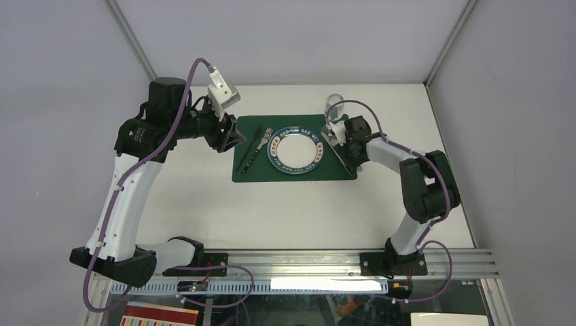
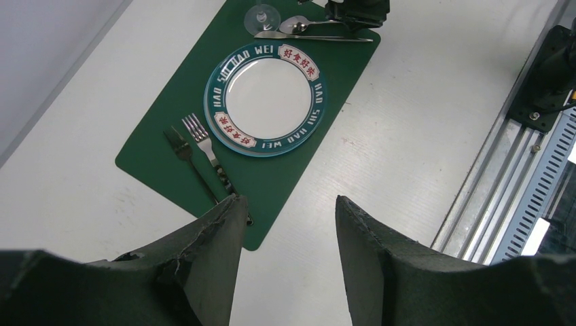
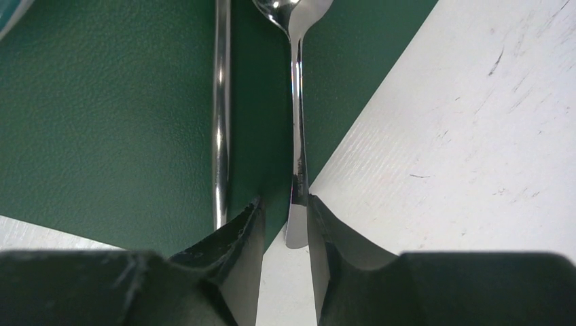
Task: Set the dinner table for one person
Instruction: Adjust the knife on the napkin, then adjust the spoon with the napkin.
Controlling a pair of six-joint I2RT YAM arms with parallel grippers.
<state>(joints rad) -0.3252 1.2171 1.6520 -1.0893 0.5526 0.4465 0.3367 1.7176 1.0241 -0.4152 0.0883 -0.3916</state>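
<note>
Dinner table: white top, fills the work area ahead of both arm bases, with a silver rail along its near edge. A green placemat lies on it at 12 o'clock from the bases, toward the far edge. Centre of the mat: a round plate, white with a teal lettered rim. At 9 o'clock of the plate, two forks lie side by side with tines to the far side, a dark fork outermost and a silver fork just beside the rim. At 3 o'clock of the plate, a knife and a spoon lie parallel, close but apart; the spoon's handle end overhangs the mat's edge onto bare table. A clear glass stands at 1 o'clock of the plate, by the mat's far right corner. Right gripper: low over the spoon, jaws partly apart and straddling the handle end. One finger is against the handle and a sliver of gap shows on the other side, so it is not clamped. Left gripper: at 9 o'clock of the mat, raised, jaws well apart, nothing between them.
</note>
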